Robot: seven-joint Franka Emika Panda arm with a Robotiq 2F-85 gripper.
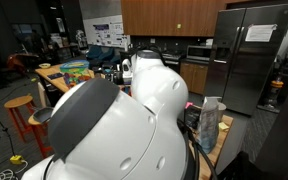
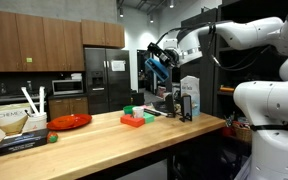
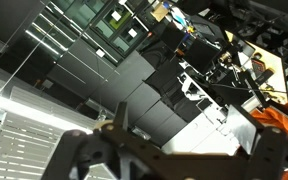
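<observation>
My gripper [image 2: 161, 66] is raised high above the far end of the wooden counter [image 2: 104, 140], apart from everything on it. In the wrist view the two dark fingers [image 3: 189, 140] stand wide apart with nothing between them; behind them I see grey cabinet fronts and a tilted room. On the counter below lie a green and red block stack [image 2: 134, 118], a white carton [image 2: 190, 97] and a dark upright item [image 2: 184, 108]. In an exterior view the white arm [image 1: 114, 120] fills the middle and hides the gripper.
A red bowl [image 2: 70, 121], a white box, a white cup with white sticks [image 2: 10, 120] and a dark flat pack [image 2: 24, 142] sit on the counter. A steel fridge [image 1: 249, 55] stands at the back. Orange stools [image 1: 19, 115] stand beside a cluttered table [image 1: 72, 70].
</observation>
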